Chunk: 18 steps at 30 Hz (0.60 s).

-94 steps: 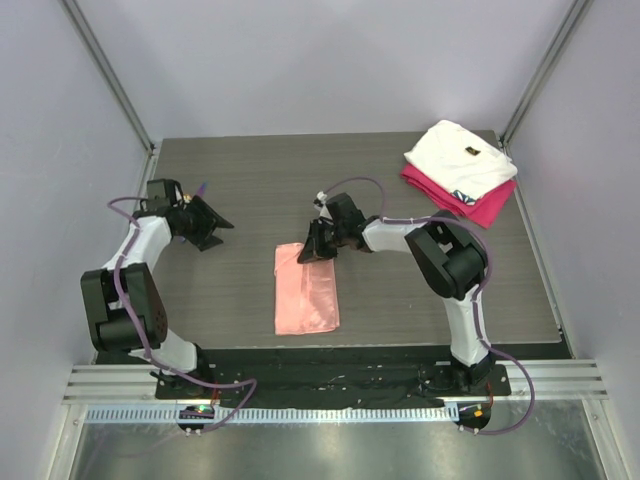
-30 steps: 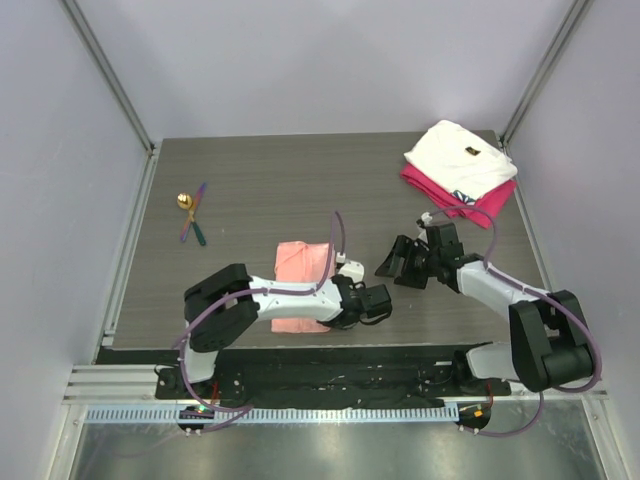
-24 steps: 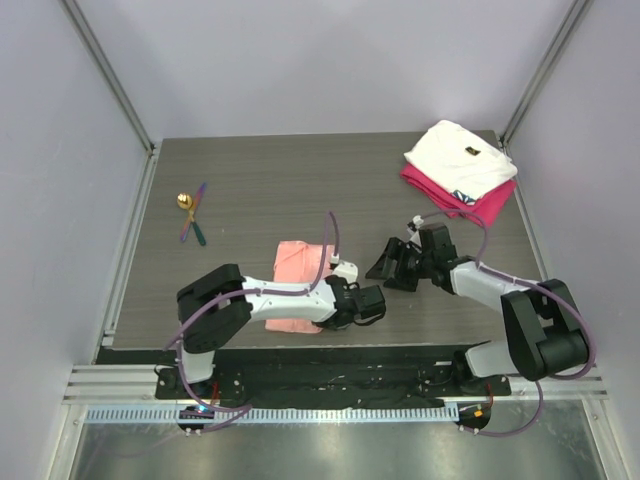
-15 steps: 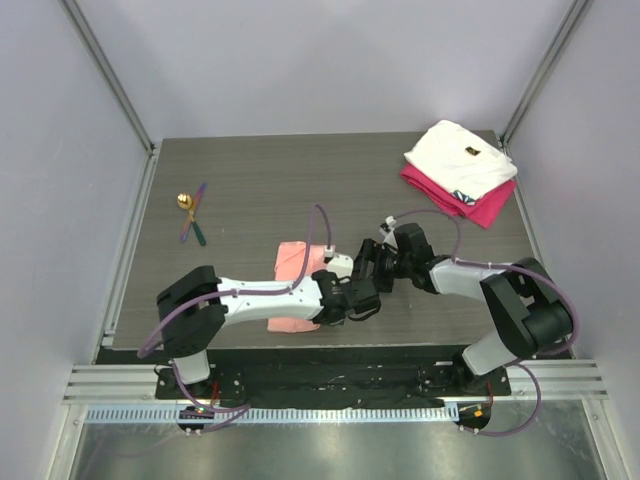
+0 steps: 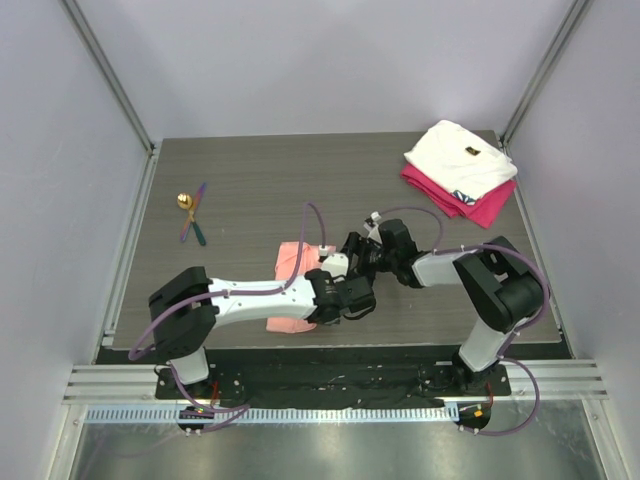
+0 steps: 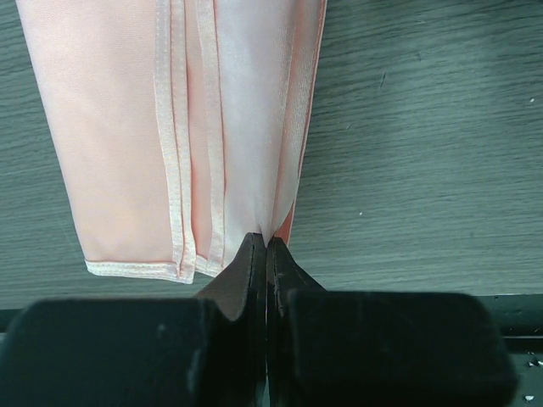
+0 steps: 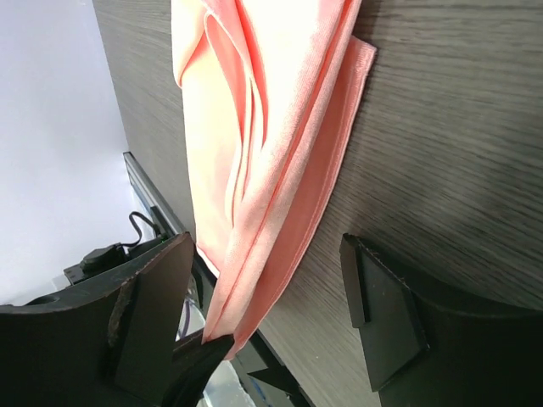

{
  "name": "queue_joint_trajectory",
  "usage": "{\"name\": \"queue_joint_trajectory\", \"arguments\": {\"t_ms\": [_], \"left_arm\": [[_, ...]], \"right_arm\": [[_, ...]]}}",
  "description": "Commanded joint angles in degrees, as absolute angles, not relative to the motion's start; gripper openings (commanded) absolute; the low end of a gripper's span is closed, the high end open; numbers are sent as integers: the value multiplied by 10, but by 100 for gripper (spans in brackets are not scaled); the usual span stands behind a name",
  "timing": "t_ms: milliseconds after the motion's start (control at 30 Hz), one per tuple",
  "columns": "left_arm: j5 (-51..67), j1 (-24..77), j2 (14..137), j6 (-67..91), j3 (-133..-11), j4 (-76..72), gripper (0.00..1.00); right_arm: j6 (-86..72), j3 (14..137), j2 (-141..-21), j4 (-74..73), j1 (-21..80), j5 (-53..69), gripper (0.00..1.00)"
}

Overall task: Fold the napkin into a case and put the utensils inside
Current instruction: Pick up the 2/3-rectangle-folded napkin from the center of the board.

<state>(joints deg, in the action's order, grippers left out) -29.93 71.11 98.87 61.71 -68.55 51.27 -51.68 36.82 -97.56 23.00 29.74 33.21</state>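
Left gripper (image 6: 266, 246) pinched the near edge of the thin salmon-pink cloth napkin (image 6: 127, 127), by the dark wood-grain desk's (image 6: 424, 127) near edge; my right gripper (image 7: 265, 254) stood spread just beside the napkin.

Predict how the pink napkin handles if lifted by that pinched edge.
Probably floppy: the napkin drapes in loose folds toward the left end effector. Likely light, given its thin hemmed layers. The slight sheen suggests the layers may slide apart.

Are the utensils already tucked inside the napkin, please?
No, the utensils lie far off to the left, well apart from the napkin.
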Motion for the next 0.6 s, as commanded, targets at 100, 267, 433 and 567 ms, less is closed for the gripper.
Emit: {"name": "queue_joint_trajectory", "arguments": {"t_ms": [100, 267, 433, 567], "left_arm": [[-310, 709, 957, 625, -695, 523, 0], [-313, 708, 952, 621, -700, 528, 0], [-313, 709, 947, 618, -702, 527, 0], [-309, 708, 947, 617, -703, 527, 0]], "right_arm": [[-547, 368, -979, 274, 321, 330, 77], [-561, 350, -972, 283, 330, 320, 77], [-573, 338, -976, 302, 334, 317, 77], [-573, 342, -985, 309, 334, 316, 77]]}}
